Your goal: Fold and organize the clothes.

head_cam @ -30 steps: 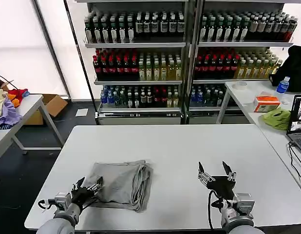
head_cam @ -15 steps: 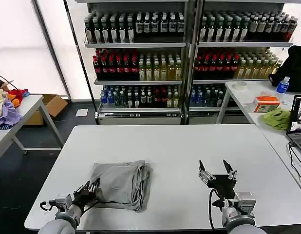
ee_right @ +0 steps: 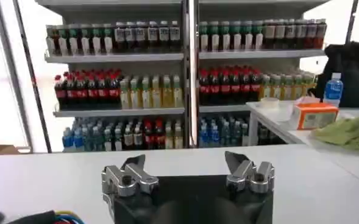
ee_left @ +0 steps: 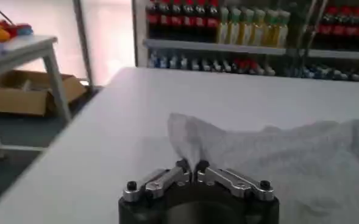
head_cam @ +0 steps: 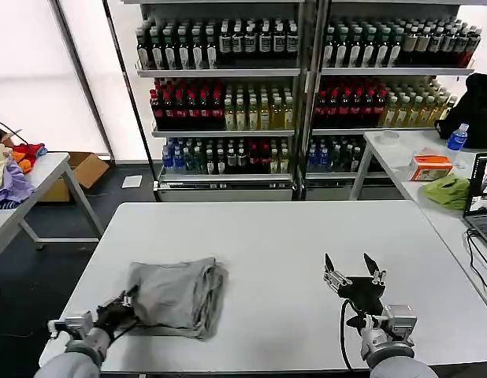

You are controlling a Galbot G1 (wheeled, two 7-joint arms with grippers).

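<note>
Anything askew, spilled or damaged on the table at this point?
Nothing spilled or damaged. The folded grey shirt sits skewed near the table's front-left edge, its layers uneven along the right side, with one corner pulled up into a peak where the left tool pinches it. The right tool hovers open, apart.

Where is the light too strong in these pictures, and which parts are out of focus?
Head view: the windows at back left are blown out white. Left wrist view: the window behind is washed out, the shelves are soft, and the shirt pinched by the left gripper looks pale. Right wrist view: the right gripper is slightly blurred.
</note>
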